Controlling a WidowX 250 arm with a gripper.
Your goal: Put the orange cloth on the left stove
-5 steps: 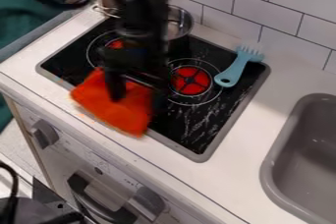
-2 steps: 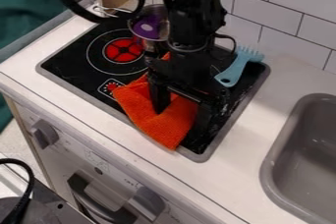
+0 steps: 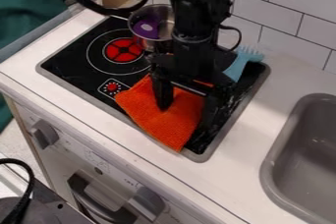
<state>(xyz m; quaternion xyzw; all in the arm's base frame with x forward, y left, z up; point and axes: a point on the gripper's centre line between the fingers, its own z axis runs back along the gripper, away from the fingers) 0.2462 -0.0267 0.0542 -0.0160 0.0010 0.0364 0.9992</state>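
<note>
The orange cloth (image 3: pixel 154 120) lies on the near right part of the black stovetop (image 3: pixel 66 62), right of the left burner (image 3: pixel 123 50) rather than on it, and one corner reaches over the gray rim at the near edge. Its left corner sits just beside the small red symbol (image 3: pixel 112 87). Above the cloth hangs the black gripper (image 3: pixel 185 116), its jaws spread well apart, one in front of the middle of the cloth and the other by its right side; whether they touch the fabric, I cannot tell. The arm comes in from the top edge, a black cable (image 3: pixel 105 10) looping out to its left. On the far side of the stovetop stands a metal pot (image 3: pixel 143 44) with a purple thing (image 3: pixel 146 29) in it. A light blue toothed utensil (image 3: pixel 238 66) lies at the far right, partly behind the arm. The white tabletop (image 3: pixel 279 80) runs on to a gray sink (image 3: pixel 318 144) at the right, and a tiled wall (image 3: pixel 289 16) rises beyond.
</note>
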